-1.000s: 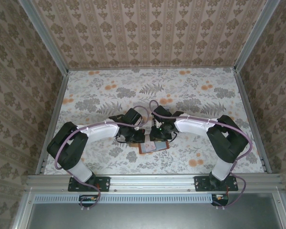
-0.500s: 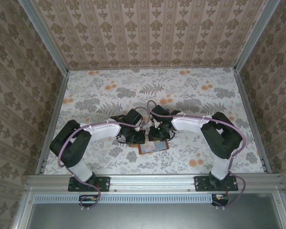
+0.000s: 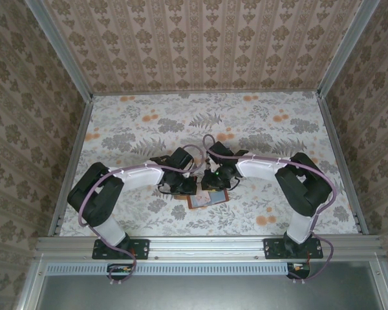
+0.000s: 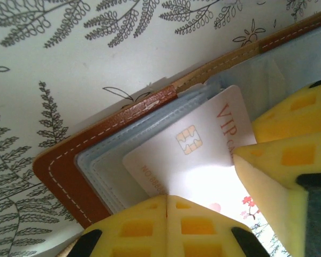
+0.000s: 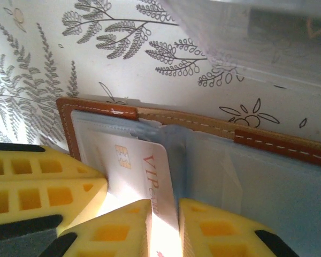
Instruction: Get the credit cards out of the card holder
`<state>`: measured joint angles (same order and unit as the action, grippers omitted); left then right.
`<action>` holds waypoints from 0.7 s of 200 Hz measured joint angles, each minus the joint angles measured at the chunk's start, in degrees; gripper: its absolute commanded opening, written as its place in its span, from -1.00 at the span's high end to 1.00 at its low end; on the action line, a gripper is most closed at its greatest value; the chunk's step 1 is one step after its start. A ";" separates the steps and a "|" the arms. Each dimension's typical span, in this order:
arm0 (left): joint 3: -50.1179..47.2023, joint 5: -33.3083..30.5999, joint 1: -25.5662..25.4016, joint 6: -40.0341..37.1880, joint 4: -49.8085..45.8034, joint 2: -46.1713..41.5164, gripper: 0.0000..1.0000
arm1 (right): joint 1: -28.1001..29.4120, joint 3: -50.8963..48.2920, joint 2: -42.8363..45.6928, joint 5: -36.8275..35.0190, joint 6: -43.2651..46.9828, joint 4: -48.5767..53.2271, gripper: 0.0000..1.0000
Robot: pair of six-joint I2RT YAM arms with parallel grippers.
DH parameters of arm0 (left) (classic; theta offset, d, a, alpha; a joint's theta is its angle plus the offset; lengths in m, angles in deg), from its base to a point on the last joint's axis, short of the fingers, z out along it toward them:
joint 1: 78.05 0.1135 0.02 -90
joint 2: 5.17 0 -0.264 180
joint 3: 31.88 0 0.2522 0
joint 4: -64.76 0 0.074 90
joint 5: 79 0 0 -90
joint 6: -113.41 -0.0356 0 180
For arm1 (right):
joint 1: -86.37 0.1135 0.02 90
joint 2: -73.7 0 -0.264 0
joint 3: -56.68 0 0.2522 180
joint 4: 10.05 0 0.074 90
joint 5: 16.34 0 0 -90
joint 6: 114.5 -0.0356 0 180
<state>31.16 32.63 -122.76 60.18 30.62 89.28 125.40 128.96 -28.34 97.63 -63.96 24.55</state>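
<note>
- Wallpapered walls (image 3: 200,45) on three sides, and a fern-and-flower worktop (image 3: 149,129) below. Card holder (image 3: 207,199) spread open near the middle of the near edge, just under the two wrists.
- Left gripper (image 4: 167,201) — jaws closed on nothing, tips set down on the half of the holder that carries the pale credit card (image 4: 187,155). Cannot tell whether they bear on card or on lining.
- Right gripper (image 5: 164,206) — jaws drawing in on that same card, a pad at either side of its free end. Not yet a pinch, with the card part-way out of its grey-blue pocket.
- Step in hand, as judged: drawing this card clear. Best pulled along the slot's own line, not sideways, so that no corner snags in the lining.
- Best to keep the left tips weighing on leather or lining rather than on the card, or the card is pinned against the pull.
- Hold firm and lift little, so the holder does not rise with the card.
- Legible: "VIP" in red capitals along the card, with the following letters cut off by a pad. A gold chip contact beside it, and a small orange line starting "NO.", its digits too fine to be sure of.
- No brand readable on the leather, only pale stitching.
</note>
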 measured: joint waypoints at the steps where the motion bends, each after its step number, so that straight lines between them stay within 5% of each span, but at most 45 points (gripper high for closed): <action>1: 0.00 -0.02 0.00 0.00 -0.02 -0.02 0.96 | 0.00 0.00 0.00 0.04 -0.02 -0.02 0.67; 140: 0.26 -0.70 0.00 -0.63 -0.87 0.00 0.96 | -1.68 -0.26 4.39 -2.14 2.08 2.97 0.87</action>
<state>31.42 31.93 -122.76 59.55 29.74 89.28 123.71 128.70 -23.94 95.48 -61.89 27.52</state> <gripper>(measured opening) 0.046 0.069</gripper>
